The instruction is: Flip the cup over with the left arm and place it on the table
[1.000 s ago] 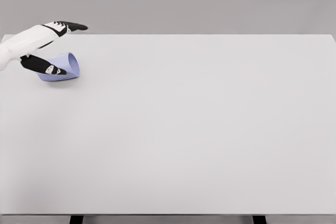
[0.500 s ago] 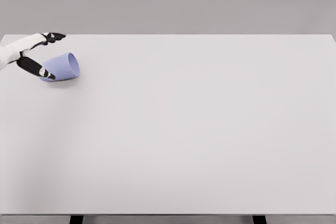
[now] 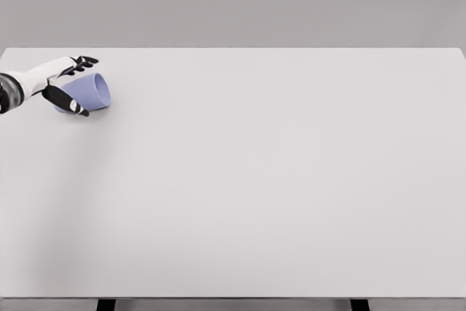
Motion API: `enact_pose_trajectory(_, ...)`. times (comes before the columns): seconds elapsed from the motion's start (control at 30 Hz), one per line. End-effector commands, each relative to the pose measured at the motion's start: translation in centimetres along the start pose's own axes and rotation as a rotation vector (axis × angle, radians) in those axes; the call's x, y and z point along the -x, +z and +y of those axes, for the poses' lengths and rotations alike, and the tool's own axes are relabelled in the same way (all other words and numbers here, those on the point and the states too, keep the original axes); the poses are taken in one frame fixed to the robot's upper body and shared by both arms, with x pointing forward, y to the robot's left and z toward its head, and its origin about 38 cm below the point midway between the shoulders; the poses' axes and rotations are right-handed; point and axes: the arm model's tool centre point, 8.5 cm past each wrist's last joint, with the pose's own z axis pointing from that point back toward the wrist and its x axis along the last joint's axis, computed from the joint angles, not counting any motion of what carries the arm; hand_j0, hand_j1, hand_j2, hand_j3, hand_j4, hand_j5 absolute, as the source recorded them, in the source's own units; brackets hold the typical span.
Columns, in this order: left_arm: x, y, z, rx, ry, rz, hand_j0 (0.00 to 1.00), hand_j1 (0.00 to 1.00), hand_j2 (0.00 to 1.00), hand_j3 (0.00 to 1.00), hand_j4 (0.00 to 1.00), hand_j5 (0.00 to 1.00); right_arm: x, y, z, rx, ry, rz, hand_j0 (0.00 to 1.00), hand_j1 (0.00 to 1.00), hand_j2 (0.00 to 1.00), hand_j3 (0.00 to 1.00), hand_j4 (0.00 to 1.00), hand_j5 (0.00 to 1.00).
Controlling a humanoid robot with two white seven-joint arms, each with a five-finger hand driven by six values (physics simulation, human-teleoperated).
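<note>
The left hand (image 3: 65, 81) has fingers apart around the tipped lilac plastic cup (image 3: 91, 91), apparently ready to clamp it

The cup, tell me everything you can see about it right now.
The cup is pale lavender blue, smooth and plain, with no handle visible. It lies on its side near the far left corner of the white table, its open mouth facing right. The left hand reaches around its closed end, fingers above and thumb in front; whether they actually grip it is unclear.
</note>
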Motion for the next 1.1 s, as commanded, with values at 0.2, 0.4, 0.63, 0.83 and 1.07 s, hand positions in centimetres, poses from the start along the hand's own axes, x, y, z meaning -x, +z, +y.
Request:
enact_pose_trajectory(0.2, -0.2, -1.9, -1.1, -0.007, -0.068, 0.05, 1.0, 1.0, 1.0, 1.0, 1.0, 1.0, 0.0, 0.0, 0.0, 0.0, 0.0, 0.0, 1.0, 1.0, 1.0, 1.0, 1.0, 1.0)
enact_pose_trajectory(0.4, -0.1, -2.7, -1.3, -0.066, -0.07, 0.063, 1.0, 1.0, 1.0, 1.0, 1.0, 1.0, 0.0, 0.0, 0.0, 0.0, 0.0, 0.0, 1.0, 1.0, 1.0, 1.0, 1.0, 1.0)
enact_pose_trajectory(0.63, -0.5, -3.3, -2.2, -0.054, -0.107, 0.069, 1.0, 1.0, 1.0, 1.0, 1.0, 1.0, 0.0, 0.0, 0.0, -0.001, 0.0, 0.0, 1.0, 1.0, 1.0, 1.0, 1.0, 1.0)
enact_pose_trajectory(0.83, -0.4, -3.5, -2.7, -0.047, -0.119, 0.078, 0.98, 0.98, 0.98, 0.98, 0.98, 0.98, 0.0, 0.0, 0.0, -0.001, 0.0, 0.0, 1.0, 1.0, 1.0, 1.0, 1.0, 1.0)
enact_pose_trajectory(1.07, -0.5, -3.5, -2.9, -0.043, -0.107, 0.068, 0.67, 0.67, 0.67, 0.67, 0.67, 0.67, 0.0, 0.0, 0.0, -0.001, 0.0, 0.0, 1.0, 1.0, 1.0, 1.0, 1.0, 1.0)
